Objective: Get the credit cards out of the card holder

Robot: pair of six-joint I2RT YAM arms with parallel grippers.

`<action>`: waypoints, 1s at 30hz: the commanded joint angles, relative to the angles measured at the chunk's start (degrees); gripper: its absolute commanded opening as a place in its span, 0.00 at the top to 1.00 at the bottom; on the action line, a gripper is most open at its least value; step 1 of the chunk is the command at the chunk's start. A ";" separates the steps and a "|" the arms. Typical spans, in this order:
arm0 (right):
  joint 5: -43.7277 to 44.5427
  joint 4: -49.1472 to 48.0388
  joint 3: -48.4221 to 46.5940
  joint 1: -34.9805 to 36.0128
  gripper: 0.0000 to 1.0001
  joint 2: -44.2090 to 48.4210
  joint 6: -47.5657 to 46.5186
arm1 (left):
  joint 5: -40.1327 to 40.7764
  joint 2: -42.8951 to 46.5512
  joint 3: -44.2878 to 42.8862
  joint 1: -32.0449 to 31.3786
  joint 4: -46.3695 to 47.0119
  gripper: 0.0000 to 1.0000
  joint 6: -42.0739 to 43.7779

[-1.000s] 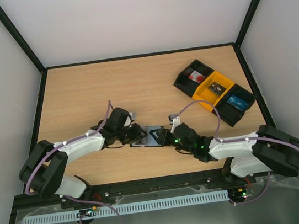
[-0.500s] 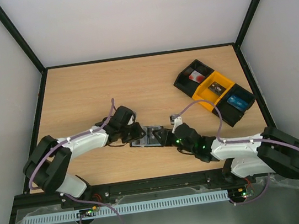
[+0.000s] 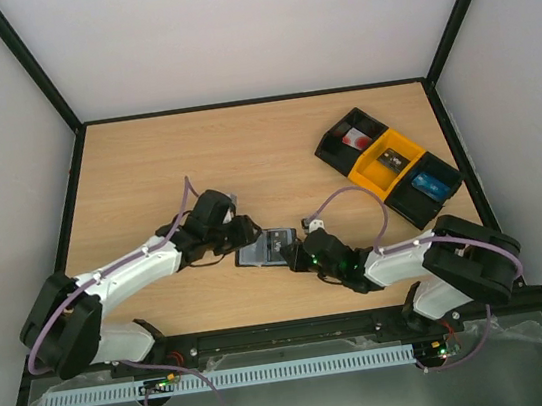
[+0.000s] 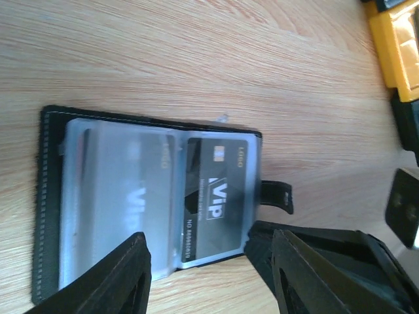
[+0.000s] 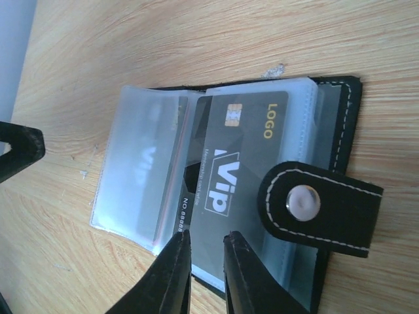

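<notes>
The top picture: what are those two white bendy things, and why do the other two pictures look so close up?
Those are two robot arms, bolted at the near edge of a wooden table. The top picture comes from a camera above and behind them. The other two come from a small camera on each wrist, so they look closely at what each hand reaches for. Between the arms lies an open black card holder with clear sleeves; a dark card marked ViP sits in one sleeve. The left hand is open near the holder and holds nothing. The right hand has its fingers almost together at a sleeve's edge; whether it pinches it, I cannot tell. At the far right stands a row of black and yellow bins.
</notes>
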State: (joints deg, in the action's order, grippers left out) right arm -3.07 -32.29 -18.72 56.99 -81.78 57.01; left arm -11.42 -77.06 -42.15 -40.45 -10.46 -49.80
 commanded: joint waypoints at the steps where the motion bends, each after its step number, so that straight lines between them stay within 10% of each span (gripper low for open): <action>1: 1.73 -0.64 -1.18 -0.16 0.86 -1.52 0.67 | -4.54 -1.59 1.11 -0.14 5.22 0.50 1.01; 30: 4.84 1.03 2.24 -0.21 0.95 -7.53 3.27 | -11.43 -16.85 5.40 0.00 21.99 0.69 1.14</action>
State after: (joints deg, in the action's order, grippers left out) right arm 0.95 -35.05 -18.15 56.99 -87.24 59.48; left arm -20.25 -92.64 -37.89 -40.49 10.00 -47.94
